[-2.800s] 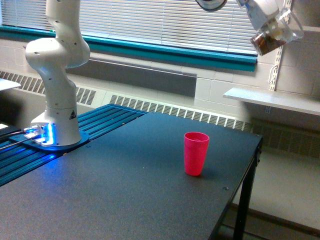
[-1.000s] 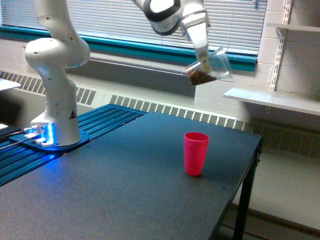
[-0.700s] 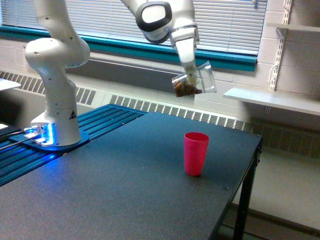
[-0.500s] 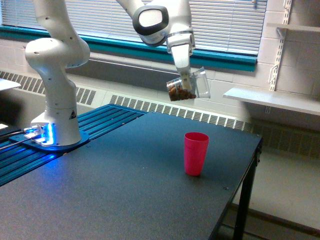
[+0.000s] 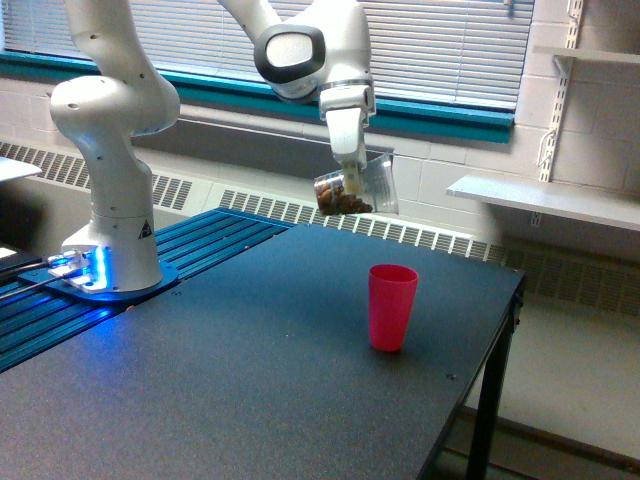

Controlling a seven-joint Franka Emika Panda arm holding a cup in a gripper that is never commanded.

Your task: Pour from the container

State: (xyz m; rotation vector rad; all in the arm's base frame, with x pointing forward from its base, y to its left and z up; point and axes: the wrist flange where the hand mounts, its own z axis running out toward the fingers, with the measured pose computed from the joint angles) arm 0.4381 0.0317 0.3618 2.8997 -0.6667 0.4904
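Container (image 5: 355,186) tilted — mouth upper-right (held)

Tool (image 5: 350,182) fingertips blurred (against the container (image 5: 355,186)), table (image 5: 250,400) cropped

Clear glossy plastic container (image 5: 357,190), opaque pink plastic cup (image 5: 392,306), matt finely speckled dark tabletop (image 5: 230,370).

Cup (image 5: 392,306) is set upright on table (image 5: 250,380), toward exterior view's right. Container (image 5: 355,188) is held tilted in gripper (image 5: 350,178) above table, up and left of cup, well apart. Arm base (image 5: 110,250) is mounted at far left.
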